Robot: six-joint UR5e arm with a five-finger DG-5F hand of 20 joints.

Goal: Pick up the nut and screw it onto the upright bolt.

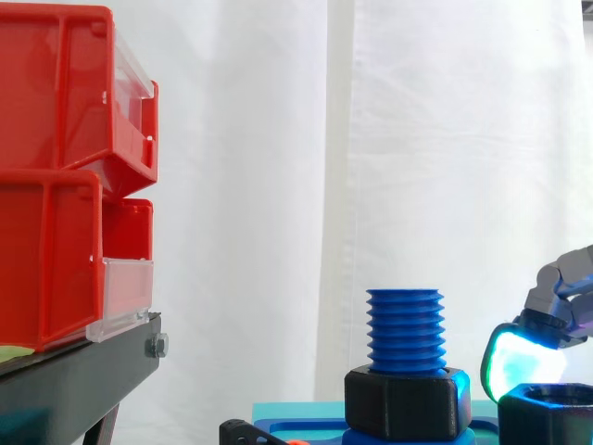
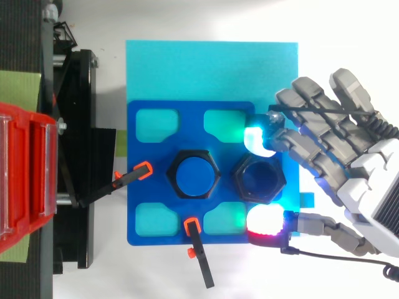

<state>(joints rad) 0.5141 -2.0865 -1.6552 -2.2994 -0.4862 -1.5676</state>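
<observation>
Pinching the loose nut (image 2: 259,179) between a cyan-glowing fingertip (image 2: 255,140) and a red-glowing thumb pad (image 2: 266,221), the hand (image 2: 340,159) is narrowed round it, the pads set against opposite sides while the nut sits low over the blue plate (image 2: 190,124), just ahead of the palm. Just beyond the fingertips stands the upright blue bolt (image 1: 405,329), its thread bare at the top and a second nut (image 1: 405,403) seated round its foot. Well past the bolt, farthest from the hand, are the red bins (image 1: 56,185) on their black stand (image 1: 83,375).
</observation>
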